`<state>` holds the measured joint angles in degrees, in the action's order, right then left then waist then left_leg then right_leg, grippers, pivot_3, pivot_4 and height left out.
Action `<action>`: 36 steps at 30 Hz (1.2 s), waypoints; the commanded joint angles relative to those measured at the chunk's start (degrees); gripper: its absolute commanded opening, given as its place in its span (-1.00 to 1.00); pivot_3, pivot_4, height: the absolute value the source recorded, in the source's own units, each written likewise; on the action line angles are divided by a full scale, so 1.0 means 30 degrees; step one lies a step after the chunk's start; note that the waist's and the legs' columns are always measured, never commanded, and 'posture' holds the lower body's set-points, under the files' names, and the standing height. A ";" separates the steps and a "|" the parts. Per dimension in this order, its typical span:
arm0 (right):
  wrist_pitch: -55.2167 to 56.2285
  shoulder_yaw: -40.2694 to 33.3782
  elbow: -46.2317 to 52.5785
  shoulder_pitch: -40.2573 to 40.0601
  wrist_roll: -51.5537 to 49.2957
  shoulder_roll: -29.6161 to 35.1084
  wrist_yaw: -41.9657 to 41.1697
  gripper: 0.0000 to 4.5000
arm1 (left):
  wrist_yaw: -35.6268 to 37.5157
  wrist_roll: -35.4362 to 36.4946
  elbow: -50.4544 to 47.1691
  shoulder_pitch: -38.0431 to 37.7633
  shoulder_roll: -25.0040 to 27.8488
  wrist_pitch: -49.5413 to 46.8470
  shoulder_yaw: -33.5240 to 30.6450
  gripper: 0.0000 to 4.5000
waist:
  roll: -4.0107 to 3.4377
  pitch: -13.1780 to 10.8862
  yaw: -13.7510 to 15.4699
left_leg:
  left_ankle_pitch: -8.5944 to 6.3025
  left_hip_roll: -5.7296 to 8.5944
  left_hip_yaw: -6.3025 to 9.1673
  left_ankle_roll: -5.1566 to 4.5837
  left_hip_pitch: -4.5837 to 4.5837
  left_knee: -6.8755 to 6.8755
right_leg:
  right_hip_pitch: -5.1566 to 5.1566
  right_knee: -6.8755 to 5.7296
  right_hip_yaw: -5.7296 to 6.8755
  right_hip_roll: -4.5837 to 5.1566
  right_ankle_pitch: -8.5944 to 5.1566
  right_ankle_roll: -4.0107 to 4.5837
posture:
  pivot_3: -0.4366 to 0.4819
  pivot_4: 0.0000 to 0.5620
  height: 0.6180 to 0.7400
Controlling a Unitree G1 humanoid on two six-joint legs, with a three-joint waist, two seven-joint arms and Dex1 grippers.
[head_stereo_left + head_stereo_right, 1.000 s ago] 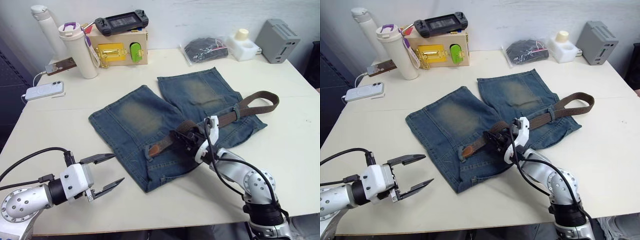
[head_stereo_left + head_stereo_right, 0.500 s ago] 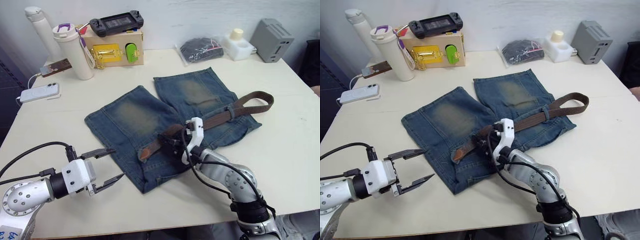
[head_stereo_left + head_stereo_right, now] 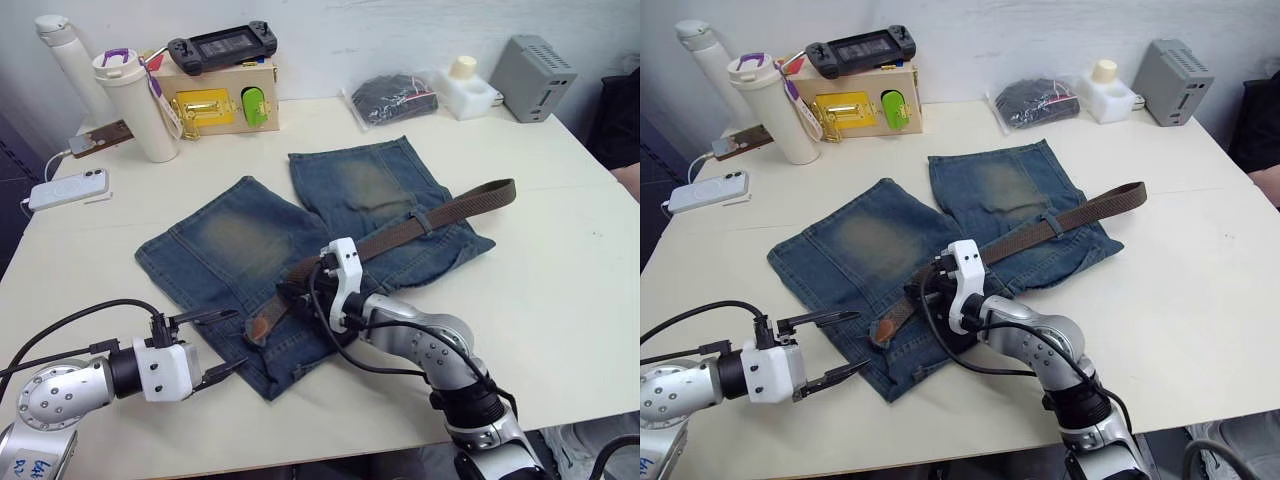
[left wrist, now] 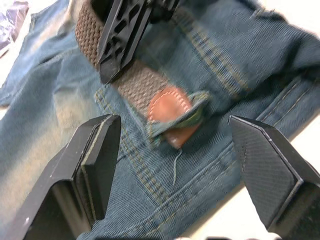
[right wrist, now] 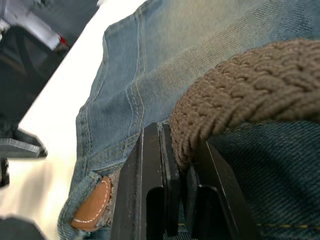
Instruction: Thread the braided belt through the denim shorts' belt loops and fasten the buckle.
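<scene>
We see the right tool clamped on the belt over the shorts, belt tip ahead of the wide-spread left tool.

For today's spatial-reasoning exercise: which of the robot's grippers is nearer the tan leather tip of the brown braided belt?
Right. The right gripper is clamped on the brown braided belt just behind its tan leather tip. The left gripper sits open over the faded blue denim shorts' edge, short of it.
</scene>
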<state>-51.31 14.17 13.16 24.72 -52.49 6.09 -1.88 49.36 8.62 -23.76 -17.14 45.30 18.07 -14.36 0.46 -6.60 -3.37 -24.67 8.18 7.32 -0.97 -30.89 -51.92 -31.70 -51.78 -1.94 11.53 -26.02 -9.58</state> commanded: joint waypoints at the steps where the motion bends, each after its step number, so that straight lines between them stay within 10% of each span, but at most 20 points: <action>1: 0.0211 -0.0802 -0.0222 -0.0274 0.1430 0.0614 -0.0343 -1.00 | -0.0259 0.0089 -0.0054 -0.0275 -0.0180 0.0326 -0.0482 0.67 | 0.0005 0.0003 0.0042 | 0.0000 0.0003 0.0001 0.0000 0.0006 -0.0001 | 0.0003 -0.0007 0.0000 0.0000 0.0000 0.0000 | -0.05 -0.47 -0.56; 15: 0.1340 -0.2280 -0.1093 0.0341 0.4389 0.5890 -0.5842 -1.00 | -0.0914 -0.0287 -0.0675 0.0558 -0.0770 -0.0338 0.0572 0.67 | 0.0083 0.0054 0.1217 | -0.0009 0.0087 0.0009 -0.0061 0.0008 -0.0140 | 0.0097 0.0072 -0.0015 0.0042 0.0000 0.0001 | -0.05 -0.47 -0.56; 26: -0.5172 -0.5946 0.3968 -0.0176 0.0706 0.3902 -0.0945 -1.00 | -0.1218 -0.0438 -0.1294 0.0372 -0.0967 -0.0694 0.0717 0.67 | 0.0060 0.0039 0.1043 | -0.0005 0.0053 -0.0001 -0.0052 -0.0066 -0.0110 | 0.0048 0.0080 -0.0020 0.0042 0.0000 0.0001 | -0.05 -0.47 -0.56; 36: -0.3948 -0.3774 0.7350 -0.1871 0.2273 0.2476 -0.0212 -1.00 | -0.1426 -0.0544 -0.1243 0.0578 -0.1070 -0.0685 0.0851 0.67 | 0.0051 0.0034 0.0937 | -0.0004 0.0044 -0.0003 -0.0049 -0.0056 -0.0064 | 0.0033 0.0083 -0.0016 0.0031 0.0000 0.0000 | -0.05 -0.47 -0.56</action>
<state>-67.26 -0.84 32.28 20.71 -48.22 13.10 -0.28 45.79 6.67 -26.28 -15.84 42.46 15.56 -11.80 0.62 -6.50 -0.56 -24.68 8.31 7.31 -1.12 -31.05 -52.09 -31.61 -51.53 -1.99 11.63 -26.02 -9.58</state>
